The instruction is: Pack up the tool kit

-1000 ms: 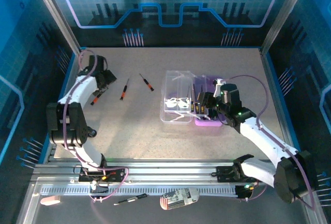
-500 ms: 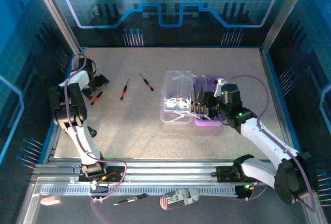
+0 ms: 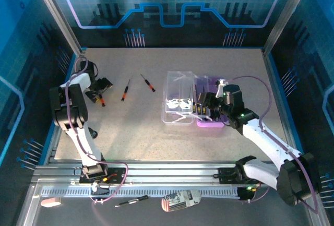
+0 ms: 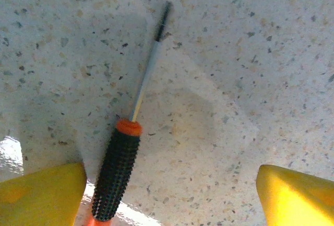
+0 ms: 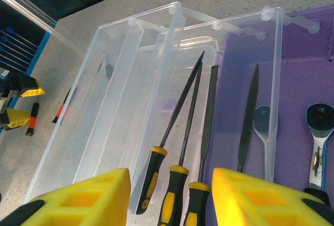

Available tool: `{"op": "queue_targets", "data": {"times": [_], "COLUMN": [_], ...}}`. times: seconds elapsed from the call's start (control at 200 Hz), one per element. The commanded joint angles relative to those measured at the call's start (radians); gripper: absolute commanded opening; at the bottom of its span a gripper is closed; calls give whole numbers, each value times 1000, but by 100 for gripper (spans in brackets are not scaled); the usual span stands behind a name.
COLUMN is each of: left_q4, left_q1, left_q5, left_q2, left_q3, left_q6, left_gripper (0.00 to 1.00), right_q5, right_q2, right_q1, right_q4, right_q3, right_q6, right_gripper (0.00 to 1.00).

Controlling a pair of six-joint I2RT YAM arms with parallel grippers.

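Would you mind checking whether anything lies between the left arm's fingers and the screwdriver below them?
Nothing visible does. The screwdriver lies bare on the table between the open left fingers, with its handle close to one of them.

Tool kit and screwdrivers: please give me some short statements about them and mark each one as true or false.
1. The tool kit is closed. False: its clear lid lies open.
2. The left gripper has its jaws shut on a screwdriver. False: the jaws stand open, and the screwdriver lies on the table between them.
3. Two other screwdrivers lie between the left gripper and the tool kit. True.
4. Black-and-yellow-handled tools lie inside the tool kit. True.
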Motion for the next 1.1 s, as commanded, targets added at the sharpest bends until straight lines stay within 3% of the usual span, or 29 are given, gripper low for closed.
{"op": "queue_targets", "data": {"times": [0.0, 0.085, 0.26, 0.38, 0.55, 0.855, 1.096], "left_q4": [-35, -61, -157, -190, -233, -246, -226], "left_q1": [-26, -42, -57, -61, -61, -60, -69], "left_q5": [25, -22, -92, -147, -174, -183, -182], "left_q2": [-46, -39, 18, 18, 40, 62, 71], "left_q3": [-47, -40, 25, 40, 74, 67, 52], "left_q6": [-21, 0, 38, 56, 101, 122, 136], "left_gripper": [86, 85, 63, 58, 33, 30, 17], "right_q5": [-14, -18, -18, -18, -28, -209, -183], "right_q2": [4, 2, -5, -10, -15, 32, 20], "right_q1": [8, 8, 8, 7, 8, 11, 12], "right_q4": [32, 32, 28, 26, 29, 146, 131], "right_q3": [-5, -5, -5, -4, -6, -25, -27], "right_q6": [6, 7, 8, 8, 16, 55, 57], "right_gripper": [46, 46, 46, 46, 46, 51, 53]}}
